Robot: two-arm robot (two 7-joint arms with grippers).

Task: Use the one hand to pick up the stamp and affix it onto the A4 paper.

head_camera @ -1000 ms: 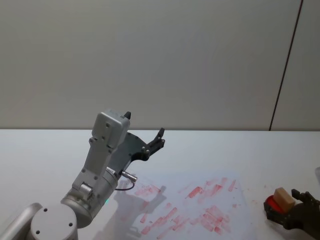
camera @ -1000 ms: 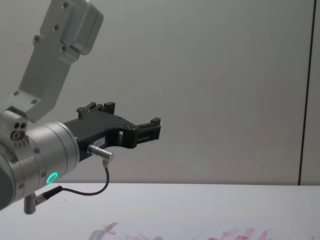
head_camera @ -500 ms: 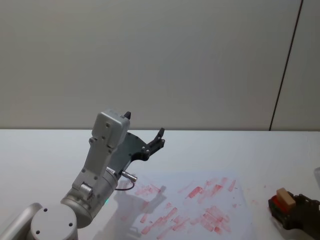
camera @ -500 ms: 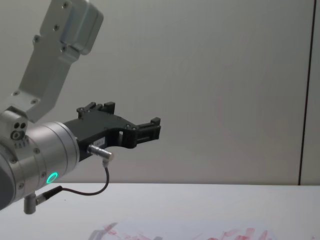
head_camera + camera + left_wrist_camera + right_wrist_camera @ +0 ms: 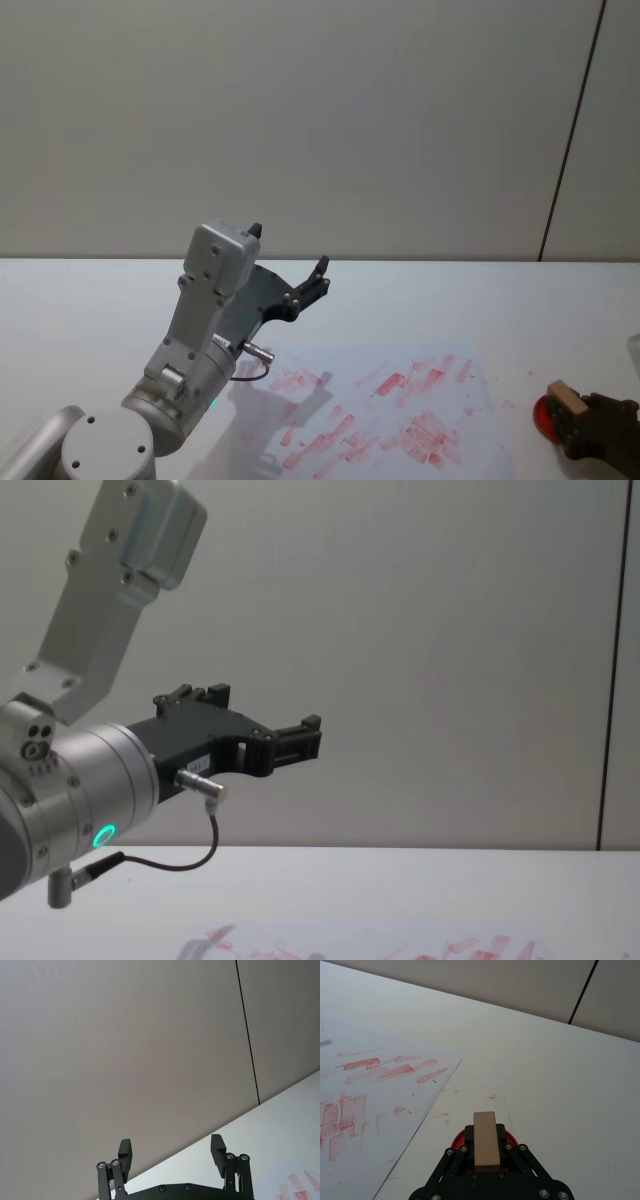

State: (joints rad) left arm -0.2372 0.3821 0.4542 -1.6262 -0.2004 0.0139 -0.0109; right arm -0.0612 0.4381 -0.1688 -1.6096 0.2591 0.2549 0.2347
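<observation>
The stamp (image 5: 486, 1139), a light-tan wooden block, stands upright between the fingers of my right gripper (image 5: 486, 1152), the black blocky hand, which is shut on it. It sits directly over a round red ink pad (image 5: 509, 1137); I cannot tell whether they touch. In the head view the stamp (image 5: 563, 397) and right gripper (image 5: 572, 415) are at the lower right, just right of the A4 paper (image 5: 385, 415). The paper (image 5: 365, 1090) lies flat, covered in smudgy red prints. My left gripper (image 5: 290, 252) hangs raised above the table's left side, open and empty (image 5: 171, 1146) (image 5: 265, 715).
The white table (image 5: 430, 300) stretches bare behind the paper to a grey wall. The ink pad (image 5: 543, 415) lies on the table a short way off the paper's right edge. Faint red smudges (image 5: 492, 1097) mark the tabletop beyond the pad.
My right gripper has shut on the stamp, down on or close over the red ink pad. The left arm has stayed still.
</observation>
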